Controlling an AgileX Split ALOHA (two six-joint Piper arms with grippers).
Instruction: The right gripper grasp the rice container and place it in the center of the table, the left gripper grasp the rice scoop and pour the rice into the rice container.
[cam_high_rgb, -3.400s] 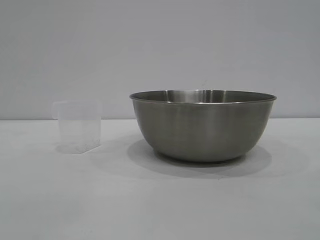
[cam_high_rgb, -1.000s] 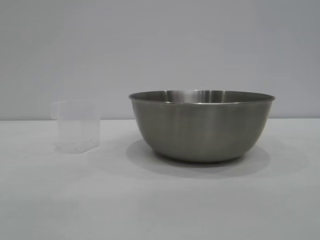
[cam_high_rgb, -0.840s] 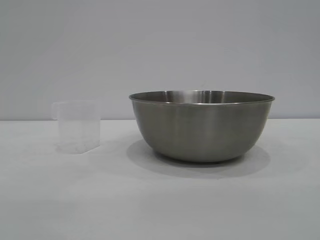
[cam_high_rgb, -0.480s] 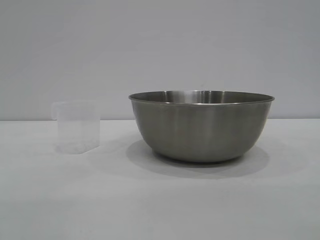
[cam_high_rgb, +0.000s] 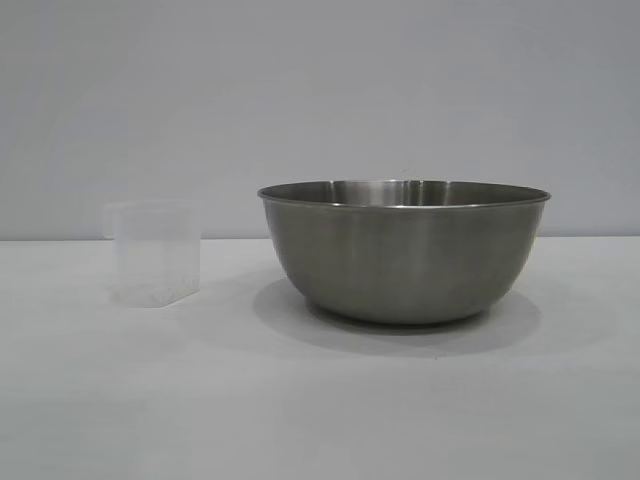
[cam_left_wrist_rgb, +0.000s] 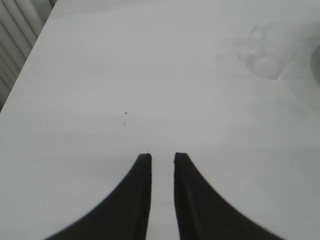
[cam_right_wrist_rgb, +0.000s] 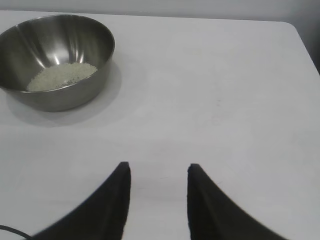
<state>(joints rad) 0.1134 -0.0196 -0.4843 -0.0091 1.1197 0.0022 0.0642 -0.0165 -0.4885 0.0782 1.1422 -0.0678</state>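
The rice container (cam_high_rgb: 405, 255), a big steel bowl, stands on the white table (cam_high_rgb: 300, 400) right of centre. In the right wrist view the rice container (cam_right_wrist_rgb: 65, 97) holds a shallow heap of rice (cam_right_wrist_rgb: 62, 76). The rice scoop (cam_high_rgb: 155, 255), a small clear cup, stands upright to the bowl's left, a short gap away. It shows faintly in the left wrist view as the rice scoop (cam_left_wrist_rgb: 265, 52). My left gripper (cam_left_wrist_rgb: 162, 156) hangs over bare table, well away from the scoop, its fingers narrowly apart and empty. My right gripper (cam_right_wrist_rgb: 159, 166) is open and empty, well back from the bowl. Neither arm shows in the exterior view.
The table's side edge (cam_left_wrist_rgb: 30, 65) runs beside pale vertical slats (cam_left_wrist_rgb: 15, 30) in the left wrist view. A rounded table corner (cam_right_wrist_rgb: 295, 30) shows in the right wrist view. A plain grey wall stands behind the table.
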